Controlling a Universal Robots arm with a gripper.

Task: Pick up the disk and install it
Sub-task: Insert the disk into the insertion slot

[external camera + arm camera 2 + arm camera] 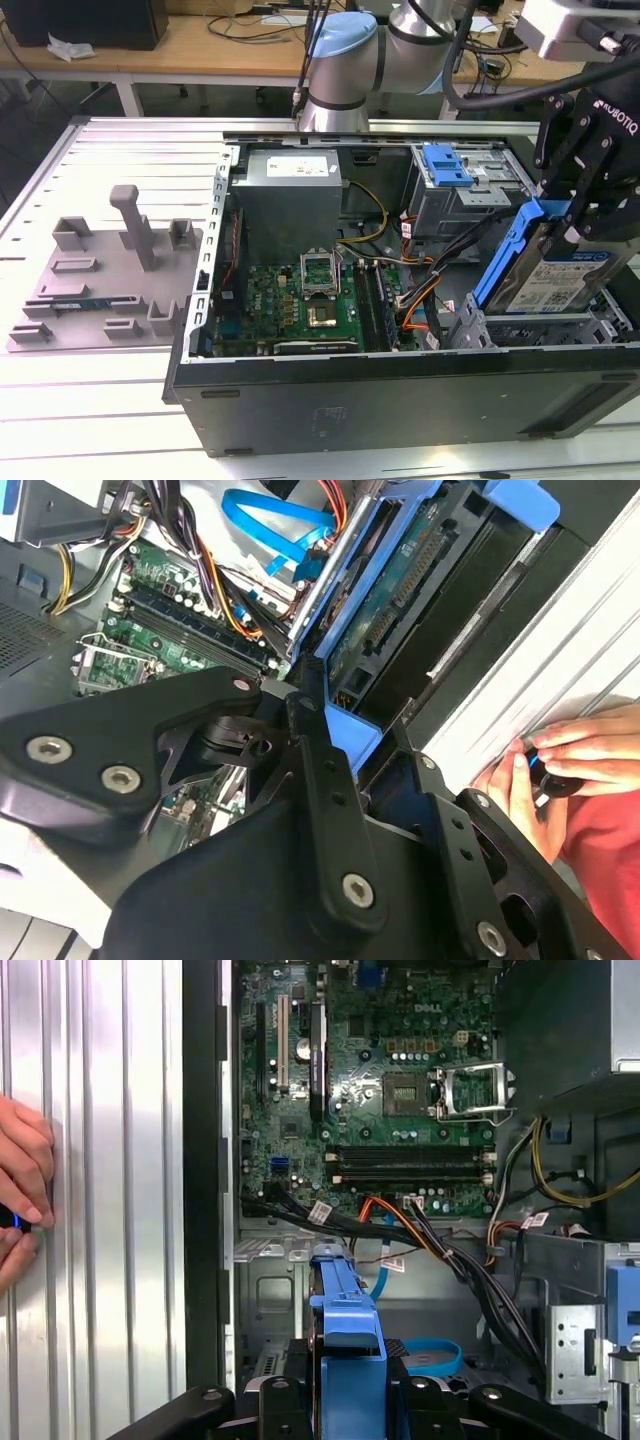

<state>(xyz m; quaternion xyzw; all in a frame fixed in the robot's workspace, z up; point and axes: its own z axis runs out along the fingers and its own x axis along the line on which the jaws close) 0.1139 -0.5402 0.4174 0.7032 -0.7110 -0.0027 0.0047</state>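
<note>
In the exterior view my gripper is shut on the disk, a silver drive with a white-and-blue label and blue plastic rails. The disk hangs tilted, its lower end down in the metal drive bay at the open computer case's corner on the exterior view's right. Seen end-on in the first wrist view, the disk has its blue rail between my black fingers, with the bay's floor beyond. The second wrist view shows the disk's circuit-board underside and the finger links clamped at its blue rail.
Inside the case are a grey power-supply box, the green motherboard, bundled cables and a drive cage with a blue latch. A grey fixture plate lies on the exterior view's left. A person's hand rests beside the case.
</note>
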